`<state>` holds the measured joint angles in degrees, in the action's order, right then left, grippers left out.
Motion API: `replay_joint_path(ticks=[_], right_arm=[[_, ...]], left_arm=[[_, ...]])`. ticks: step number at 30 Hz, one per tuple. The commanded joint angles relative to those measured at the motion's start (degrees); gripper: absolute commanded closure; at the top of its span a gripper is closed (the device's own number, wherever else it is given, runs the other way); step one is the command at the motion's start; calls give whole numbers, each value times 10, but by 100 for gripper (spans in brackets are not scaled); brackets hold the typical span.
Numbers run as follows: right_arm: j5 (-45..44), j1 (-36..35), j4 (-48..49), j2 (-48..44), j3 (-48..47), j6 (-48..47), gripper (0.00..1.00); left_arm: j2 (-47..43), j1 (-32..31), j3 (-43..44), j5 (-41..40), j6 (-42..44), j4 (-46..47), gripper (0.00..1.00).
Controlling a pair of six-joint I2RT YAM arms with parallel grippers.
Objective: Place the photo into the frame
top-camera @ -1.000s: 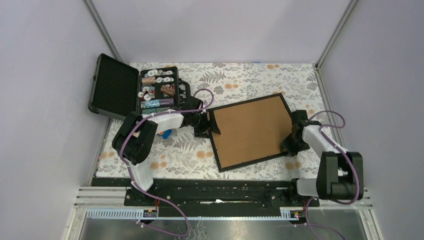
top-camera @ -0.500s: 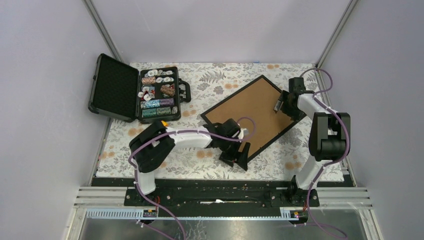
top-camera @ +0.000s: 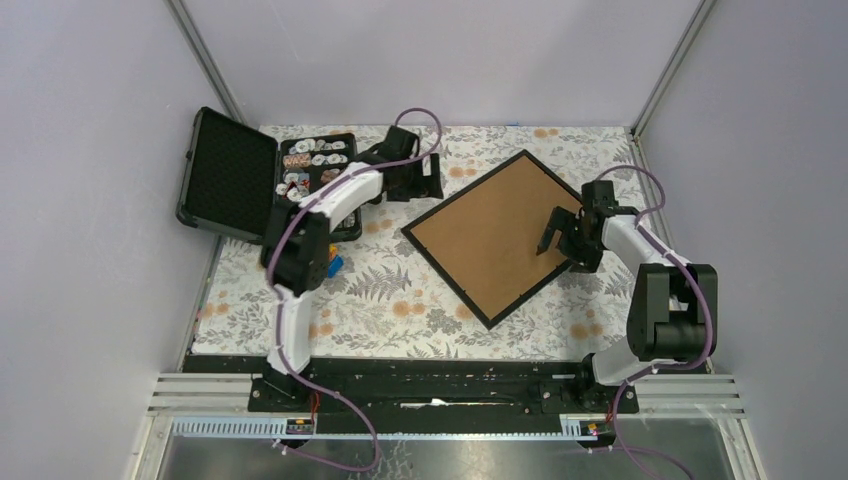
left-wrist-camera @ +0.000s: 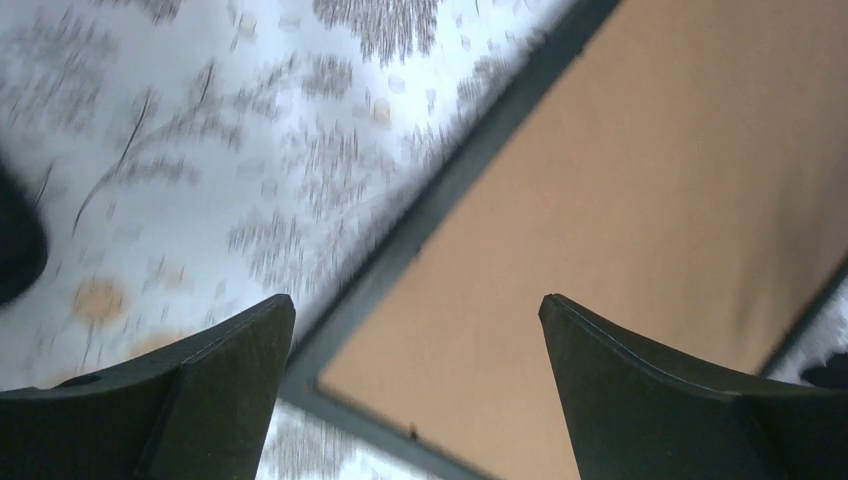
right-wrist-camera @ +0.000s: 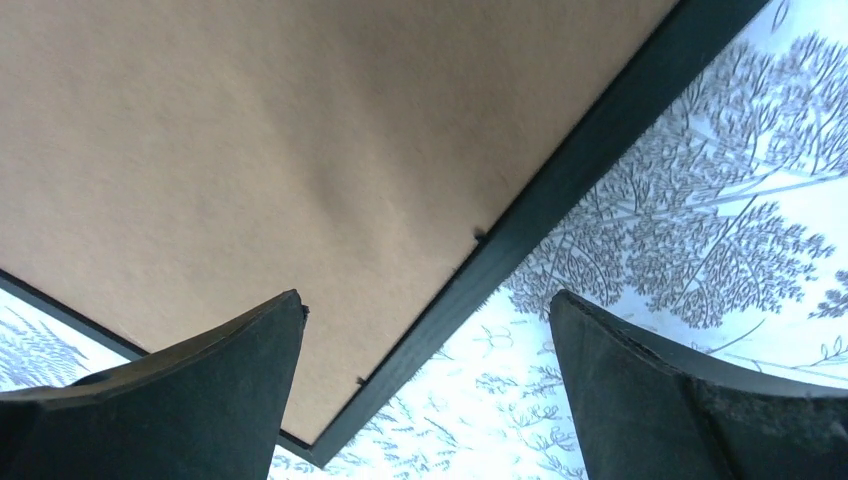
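While agape, left tool, right tool empty

The frame lies on the bench, right of centre, corners pointing near and far. An open case sits at the far left. The left tool hangs between case and frame, and the right tool is above the frame's right side.

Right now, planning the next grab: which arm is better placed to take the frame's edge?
Probably the right. Its open right gripper hangs over the frame at its right edge, while the left gripper, also open, is off the frame, nearer the case.
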<state>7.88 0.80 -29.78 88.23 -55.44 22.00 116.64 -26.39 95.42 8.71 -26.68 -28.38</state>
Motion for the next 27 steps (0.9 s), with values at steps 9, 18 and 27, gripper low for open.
replay_joint_path(ticks=[9,18,27], right_arm=[[19,9,76,-23,81,24,15],[37,9,94,63,16,6,31],[10,9,77,93,-3,-24,36]], left_arm=[[106,-11,23,83,-1,29,14],[-100,-55,-269,210,-70,118,37],[-155,-27,-281,122,-16,-16,34]])
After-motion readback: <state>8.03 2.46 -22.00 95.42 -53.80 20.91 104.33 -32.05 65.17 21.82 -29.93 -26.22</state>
